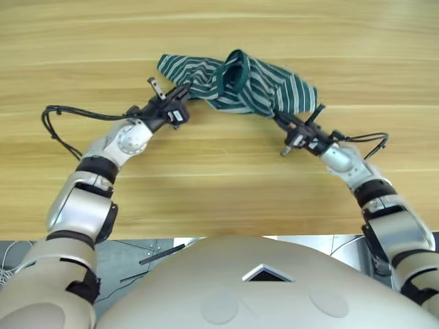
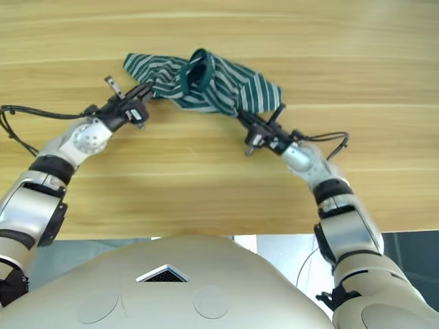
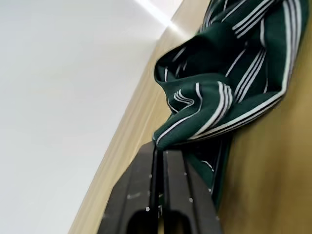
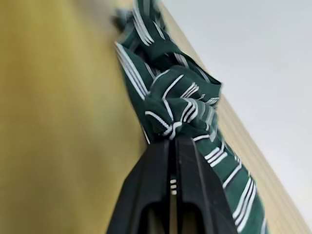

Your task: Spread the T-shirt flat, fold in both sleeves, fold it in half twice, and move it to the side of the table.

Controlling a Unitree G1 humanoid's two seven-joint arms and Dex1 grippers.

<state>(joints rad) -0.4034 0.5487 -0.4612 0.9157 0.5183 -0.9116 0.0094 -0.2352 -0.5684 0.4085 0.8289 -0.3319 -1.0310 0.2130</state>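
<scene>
Green cloth with thin white stripes, the crumpled T-shirt (image 1: 240,86) lies bunched on the pale wooden tabletop (image 1: 206,185), toward 12 o'clock in the head view. Its dark collar (image 1: 233,68) stands up as a loop near the middle. The left tool (image 1: 184,91) has its two black fingers (image 3: 136,185) pressed together on a fold at the heap's 9 o'clock end, and the wrist view shows a striped edge pinched right at the tips. The right tool (image 1: 280,118) is likewise closed, clamping a gathered knot of fabric at the heap's 4 o'clock corner. Both grips sit at opposite ends, low over the wood, which seems meant to let the arms draw the cloth apart and stretch it out. Judging by the bunching, spreading flat is the step in hand; the sleeves and folds are not yet begun.
</scene>
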